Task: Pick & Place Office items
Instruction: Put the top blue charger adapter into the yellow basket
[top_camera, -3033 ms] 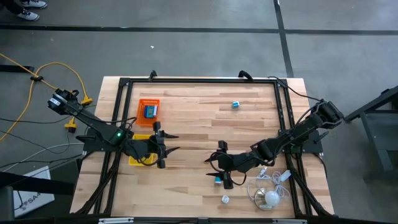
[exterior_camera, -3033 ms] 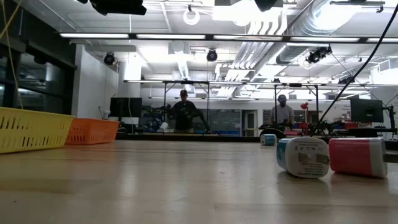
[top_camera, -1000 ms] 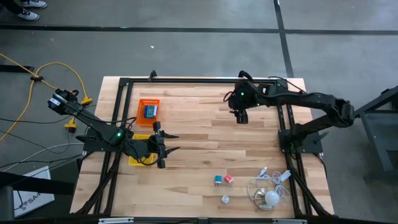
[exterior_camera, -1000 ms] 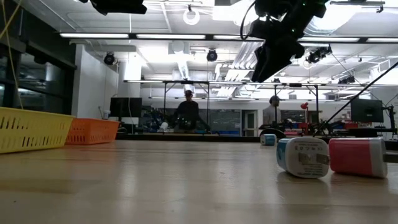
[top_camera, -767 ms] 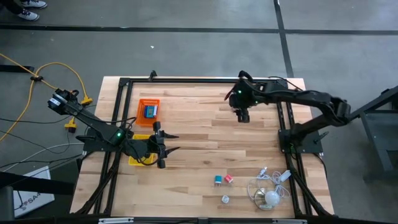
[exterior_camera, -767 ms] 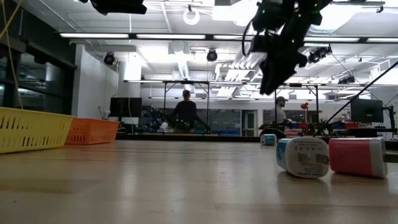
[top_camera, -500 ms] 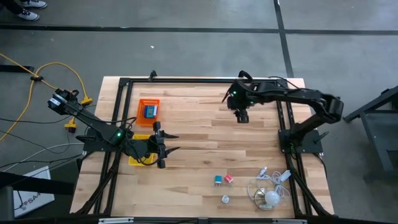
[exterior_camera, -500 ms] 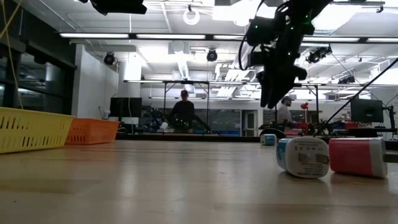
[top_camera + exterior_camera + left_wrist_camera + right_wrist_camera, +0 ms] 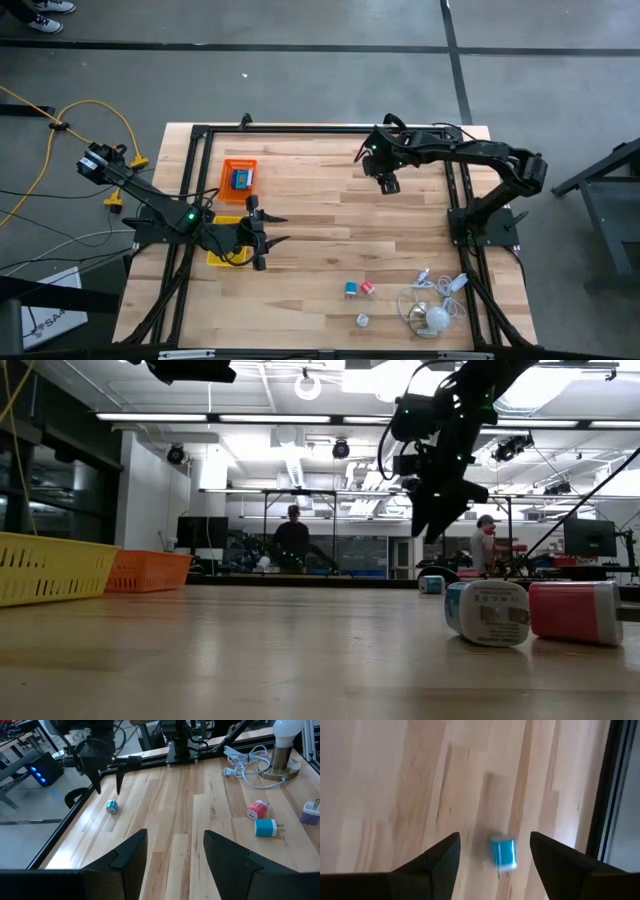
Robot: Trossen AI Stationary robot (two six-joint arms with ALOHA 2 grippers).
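Observation:
A small blue block (image 9: pixel 503 853) lies on the wood table near its far edge, also seen in the left wrist view (image 9: pixel 111 806) and the low view (image 9: pixel 431 584). My right gripper (image 9: pixel 492 855) hangs open above it, fingers pointing down, apart from it; it also shows in the high view (image 9: pixel 384 181) and the left wrist view (image 9: pixel 107 776). A teal block (image 9: pixel 351 289), a pink block (image 9: pixel 367 287) and a white block (image 9: pixel 362 320) lie near the front. My left gripper (image 9: pixel 274 229) waits open and empty by the yellow tray (image 9: pixel 222 257).
An orange tray (image 9: pixel 240 176) holding a blue item stands at the far left, beside the yellow tray. A white cable bundle with a round bulb (image 9: pixel 435 318) lies at the front right. A black frame (image 9: pixel 320 129) runs along the table's edges. People stand in the room behind.
My right gripper has come down toward the blue block at the far side of the table, moving a long way toward the far edge and slightly to the right. The blocks have stayed where they were.

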